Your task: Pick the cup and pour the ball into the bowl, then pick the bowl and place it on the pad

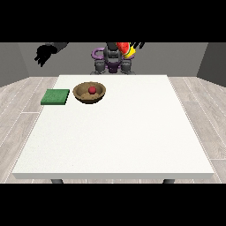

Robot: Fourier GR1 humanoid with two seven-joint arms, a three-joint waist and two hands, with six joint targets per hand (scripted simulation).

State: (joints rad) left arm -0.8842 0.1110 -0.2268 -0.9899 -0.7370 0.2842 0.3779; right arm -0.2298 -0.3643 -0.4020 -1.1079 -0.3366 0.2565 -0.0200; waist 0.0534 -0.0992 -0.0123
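At the top of the frame, just right of centre, the hand at the view's right (137, 44) is raised in front of the robot's torso and curls its fingers round the cup (127, 50), a red and yellow one that is tilted over and held well above the table (132, 141). At the upper left of the frame the hand at the view's left (43, 54) hangs in the air beyond the table's far edge, touching nothing, with its fingers spread and pointing downward. One brown bowl (89, 93) stands on the table in the upper left part of its surface, and one red ball (92, 90) lies inside it, near the middle. One green pad (55, 97) lies flat just to the left of the bowl, at the table's left edge, apart from the bowl and bearing nothing. So there is one cup, one ball, one bowl, one pad and two hands.
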